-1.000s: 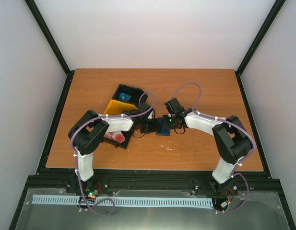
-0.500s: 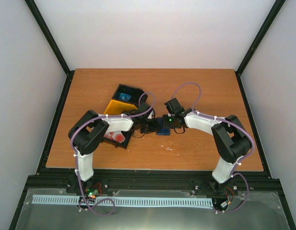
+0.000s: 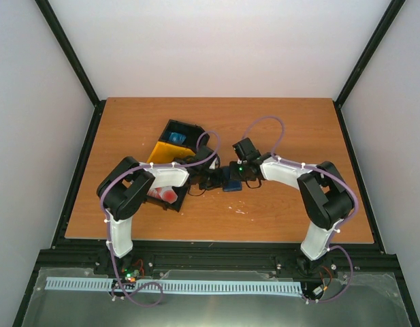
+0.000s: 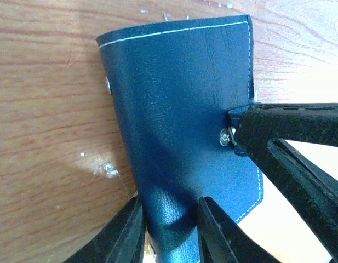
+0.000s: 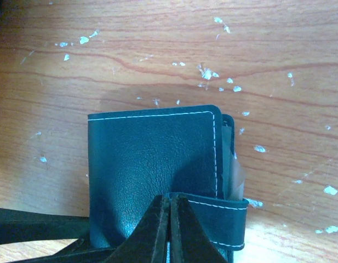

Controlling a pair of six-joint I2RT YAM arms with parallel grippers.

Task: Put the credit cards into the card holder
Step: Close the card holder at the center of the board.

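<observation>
Navy card holder [image 4: 179,109]: lay folded at mid-table.
Left gripper [image 4: 169,230]: pinched its near edge.
Right gripper [image 5: 170,222]: clamped on the snap tab [image 5: 212,216].
Credit cards [image 3: 163,193]: lay well left, under the left arm.
Risk: I feared opposing pulls would slip the tab free.
</observation>
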